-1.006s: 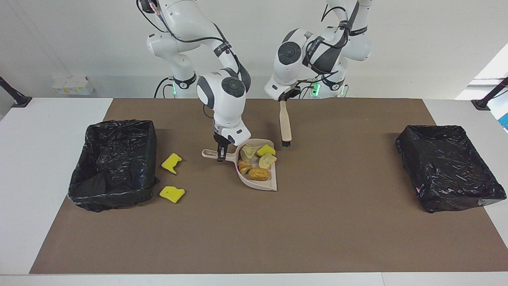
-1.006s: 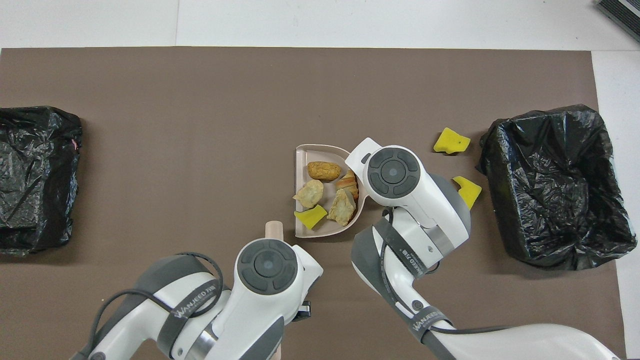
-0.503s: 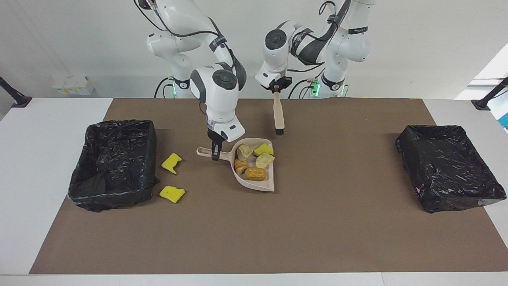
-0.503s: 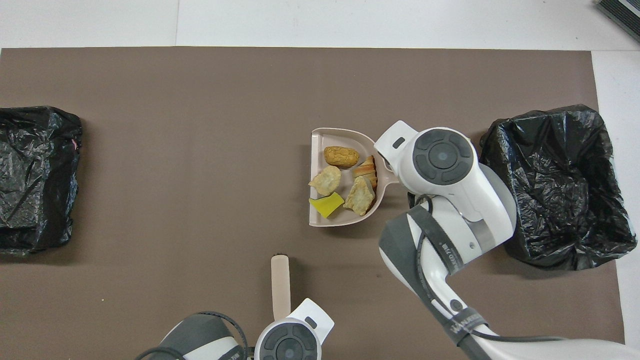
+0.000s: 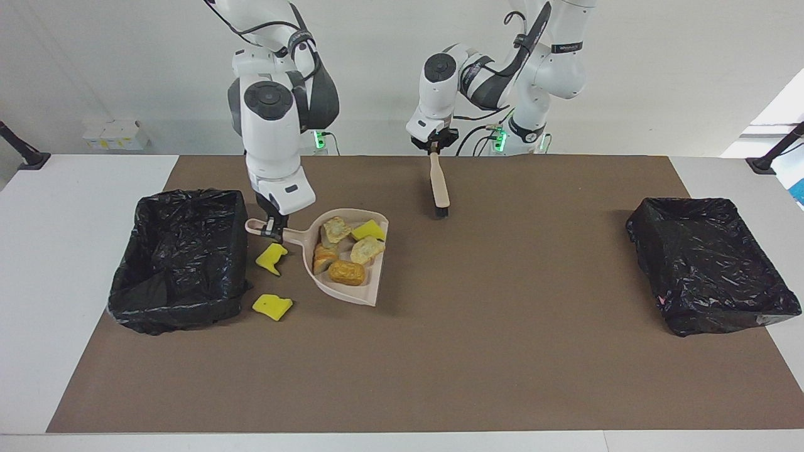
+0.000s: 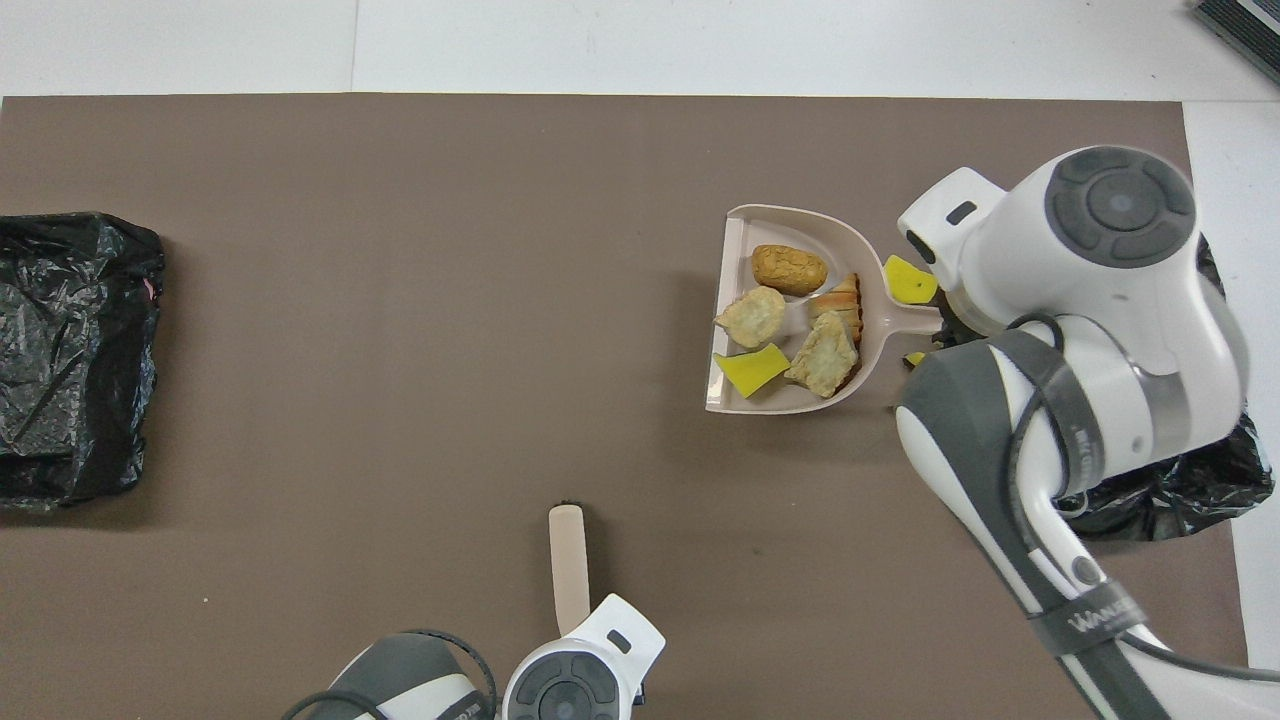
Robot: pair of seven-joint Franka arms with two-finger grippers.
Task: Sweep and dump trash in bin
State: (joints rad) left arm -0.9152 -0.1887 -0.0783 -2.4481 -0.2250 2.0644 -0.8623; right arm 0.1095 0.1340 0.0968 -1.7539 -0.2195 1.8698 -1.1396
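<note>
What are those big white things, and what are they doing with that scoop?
They are two robot arms. One picture faces them across the table; the other looks down from above. The right gripper is shut on the dustpan handle, carrying bread lumps and a yellow sponge piece toward the bin at its end. Two sponge pieces lie on the mat beside that bin. The left gripper is shut on the brush, held up. Another bin sits at the left arm's end.
</note>
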